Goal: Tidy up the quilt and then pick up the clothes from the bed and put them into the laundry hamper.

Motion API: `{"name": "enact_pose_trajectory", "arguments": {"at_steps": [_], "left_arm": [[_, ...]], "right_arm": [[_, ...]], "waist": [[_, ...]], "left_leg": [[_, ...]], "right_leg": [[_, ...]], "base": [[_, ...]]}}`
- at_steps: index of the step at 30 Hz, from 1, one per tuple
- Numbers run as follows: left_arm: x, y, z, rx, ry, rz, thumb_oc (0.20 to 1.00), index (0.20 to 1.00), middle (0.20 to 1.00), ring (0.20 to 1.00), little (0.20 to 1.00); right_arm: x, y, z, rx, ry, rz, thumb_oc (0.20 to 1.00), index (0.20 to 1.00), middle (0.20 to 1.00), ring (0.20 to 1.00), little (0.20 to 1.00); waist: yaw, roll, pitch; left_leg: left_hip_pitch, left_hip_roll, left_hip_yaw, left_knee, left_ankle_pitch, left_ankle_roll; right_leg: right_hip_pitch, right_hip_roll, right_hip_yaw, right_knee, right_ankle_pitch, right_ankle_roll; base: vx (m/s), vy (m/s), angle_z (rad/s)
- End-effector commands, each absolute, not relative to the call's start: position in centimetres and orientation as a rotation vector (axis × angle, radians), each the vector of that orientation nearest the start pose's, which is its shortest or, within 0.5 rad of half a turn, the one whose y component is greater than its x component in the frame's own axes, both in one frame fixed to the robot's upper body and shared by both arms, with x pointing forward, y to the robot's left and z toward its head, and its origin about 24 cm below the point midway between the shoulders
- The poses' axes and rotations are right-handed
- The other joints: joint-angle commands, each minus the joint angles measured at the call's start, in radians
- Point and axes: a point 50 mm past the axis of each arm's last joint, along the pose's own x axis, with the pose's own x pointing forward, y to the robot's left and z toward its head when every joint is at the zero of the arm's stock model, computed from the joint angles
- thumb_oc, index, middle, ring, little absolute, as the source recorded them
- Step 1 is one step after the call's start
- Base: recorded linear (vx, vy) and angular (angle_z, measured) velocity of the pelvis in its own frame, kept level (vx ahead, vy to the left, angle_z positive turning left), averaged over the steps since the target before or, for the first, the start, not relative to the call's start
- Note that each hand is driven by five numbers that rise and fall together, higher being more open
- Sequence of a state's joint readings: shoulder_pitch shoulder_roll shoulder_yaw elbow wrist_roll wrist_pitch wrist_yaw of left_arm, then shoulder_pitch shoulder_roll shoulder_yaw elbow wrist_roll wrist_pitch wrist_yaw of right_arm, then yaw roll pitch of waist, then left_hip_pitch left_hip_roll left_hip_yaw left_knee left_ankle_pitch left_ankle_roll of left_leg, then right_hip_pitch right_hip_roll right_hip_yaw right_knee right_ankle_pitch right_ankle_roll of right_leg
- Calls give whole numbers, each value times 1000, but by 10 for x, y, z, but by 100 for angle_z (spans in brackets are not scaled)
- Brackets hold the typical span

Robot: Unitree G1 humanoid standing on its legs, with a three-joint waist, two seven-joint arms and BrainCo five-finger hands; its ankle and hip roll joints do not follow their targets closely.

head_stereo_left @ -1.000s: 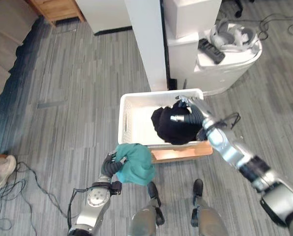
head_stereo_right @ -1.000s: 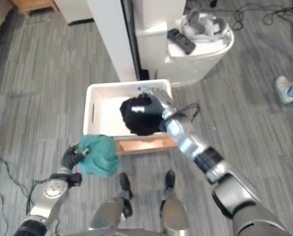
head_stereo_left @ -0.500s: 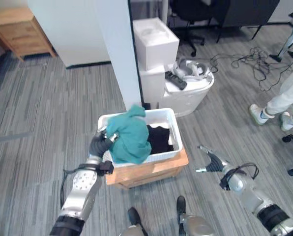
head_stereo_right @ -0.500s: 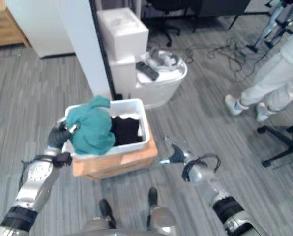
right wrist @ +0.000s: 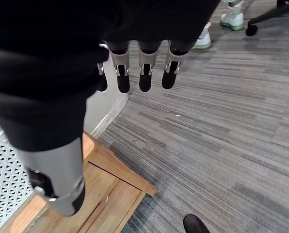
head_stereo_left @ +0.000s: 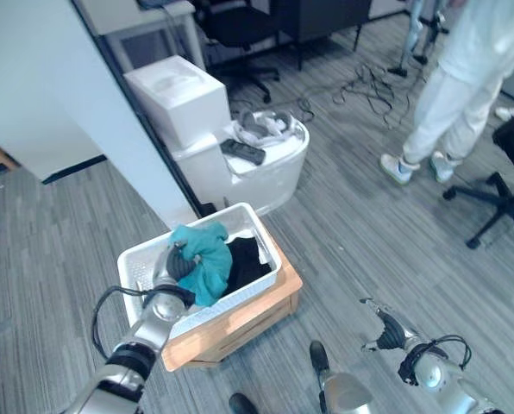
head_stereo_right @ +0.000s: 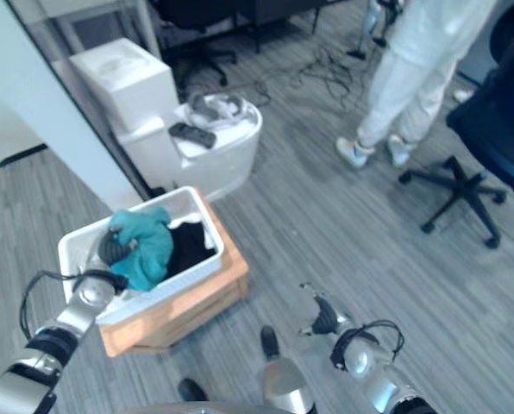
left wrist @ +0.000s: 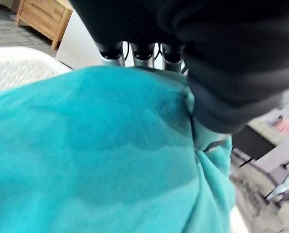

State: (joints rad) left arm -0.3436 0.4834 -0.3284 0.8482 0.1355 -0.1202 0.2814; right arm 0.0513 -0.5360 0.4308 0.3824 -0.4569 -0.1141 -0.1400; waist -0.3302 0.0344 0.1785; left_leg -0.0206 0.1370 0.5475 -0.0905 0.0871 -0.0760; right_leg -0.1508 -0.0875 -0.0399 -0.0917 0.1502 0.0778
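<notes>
Step in hand, as judged: dropping the teal garment [head_stereo_left: 203, 261] into the white laundry hamper [head_stereo_left: 255, 219]. To do it well, the left robot hand [head_stereo_left: 172, 263] should be well over the basin before it lets go, so the cloth falls inside and does not drape over the rim; then lift straight up so no fold trails out with the fingers. The hamper sits on a low wooden stand [head_stereo_left: 240, 316] on the floor, which looks steady enough.

Left robot hand: inside the hamper, against the teal garment. In the left wrist view its fingers [left wrist: 142, 54] run down into the cloth and their tips are hidden by it.

Teal garment: held by the left hand in the hamper, bunched toward the middle, touching a black garment [head_stereo_left: 247, 261] just beside it (that one rests fully within the walls).

Right robot hand [head_stereo_left: 385, 327]: low over the floor, well apart from the hamper, fingers [right wrist: 143, 73] straight and spread, holding nothing.

A person [head_stereo_left: 447, 80] stands well apart, beyond an office chair.
</notes>
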Motion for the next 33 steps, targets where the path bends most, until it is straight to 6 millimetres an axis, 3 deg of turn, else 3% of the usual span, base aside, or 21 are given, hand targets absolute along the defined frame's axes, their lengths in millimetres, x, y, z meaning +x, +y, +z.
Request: {"name": "enact_pose_trajectory", "arguments": {"at_steps": [1, 4, 8, 12, 15, 21, 26, 30, 31, 33], "left_arm": [[319, 248, 11, 811, 216, 172, 1000, 1000, 1000, 1000, 1000], [311, 242, -1, 727, 255, 166, 1000, 1000, 1000, 1000, 1000], [289, 246, -26, 423, 360, 263, 1000, 1000, 1000, 1000, 1000], [276, 275, -22, 223, 341, 389, 1000, 1000, 1000, 1000, 1000], [265, 306, -2, 140, 231, 474, 1000, 1000, 1000, 1000, 1000], [238, 328, -6, 108, 237, 555, 1000, 1000, 1000, 1000, 1000], [201, 327, -32, 127, 350, 520, 1000, 1000, 1000, 1000, 1000], [174, 311, -64, 87, 492, 481, 1000, 1000, 1000, 1000, 1000], [158, 299, -82, 59, 578, 460, 1000, 1000, 1000, 1000, 1000], [152, 295, -90, 60, 618, 448, 1000, 1000, 1000, 1000, 1000]], "right_arm": [[228, -205, -35, -978, 207, 276, 1000, 1000, 1000, 1000, 1000], [227, -206, -39, -971, 232, 265, 1000, 1000, 1000, 1000, 1000], [219, -212, -52, -969, 314, 252, 1000, 1000, 1000, 1000, 1000], [210, -220, -63, -977, 391, 248, 1000, 1000, 1000, 1000, 1000], [199, -225, -75, -974, 463, 254, 1000, 1000, 1000, 1000, 1000], [189, -223, -91, -936, 553, 245, 1000, 1000, 1000, 1000, 1000], [185, -221, -103, -891, 632, 230, 1000, 1000, 1000, 1000, 1000], [181, -224, -110, -830, 692, 179, 1000, 1000, 1000, 1000, 1000], [180, -224, -111, -772, 713, 139, 1000, 1000, 1000, 1000, 1000], [181, -223, -112, -734, 718, 114, 1000, 1000, 1000, 1000, 1000]], "waist": [[-5, 36, 90], [-2, 43, 83], [11, 39, 69], [41, 25, 47], [84, 11, 26], [132, -4, 6], [175, -11, -5], [194, -12, -12], [197, -12, -14], [198, -12, -15]], "left_leg": [[70, 18, -28, 3, -73, -42], [84, 16, -38, 3, -96, -47], [105, 22, -43, 3, -94, -48], [120, 31, -52, 3, -69, -44], [140, 38, -75, 3, -68, -49], [154, 46, -107, 3, -67, -51], [158, 50, -140, 3, -65, -50], [155, 48, -163, 3, -65, -48], [155, 48, -168, 3, -65, -46], [154, 47, -170, 3, -66, -45]], "right_leg": [[12, -57, 16, 4, -107, 90], [23, -59, 20, 4, -129, 97], [49, -55, 13, 4, -139, 88], [79, -44, -7, 4, -130, 72], [121, -41, -33, 4, -136, 68], [160, -40, -65, 4, -145, 65], [190, -42, -96, 4, -154, 61], [205, -45, -114, 4, -158, 60], [209, -46, -120, 4, -160, 60], [210, -47, -121, 4, -160, 61]], "base": [[-25, 15, -31], [41, 34, -15], [35, -8, -10], [-39, -77, 3], [24, -42, 20], [10, -25, 25], [4, 3, 20], [11, 26, 27], [8, 25, 15], [4, 26, 8]]}}
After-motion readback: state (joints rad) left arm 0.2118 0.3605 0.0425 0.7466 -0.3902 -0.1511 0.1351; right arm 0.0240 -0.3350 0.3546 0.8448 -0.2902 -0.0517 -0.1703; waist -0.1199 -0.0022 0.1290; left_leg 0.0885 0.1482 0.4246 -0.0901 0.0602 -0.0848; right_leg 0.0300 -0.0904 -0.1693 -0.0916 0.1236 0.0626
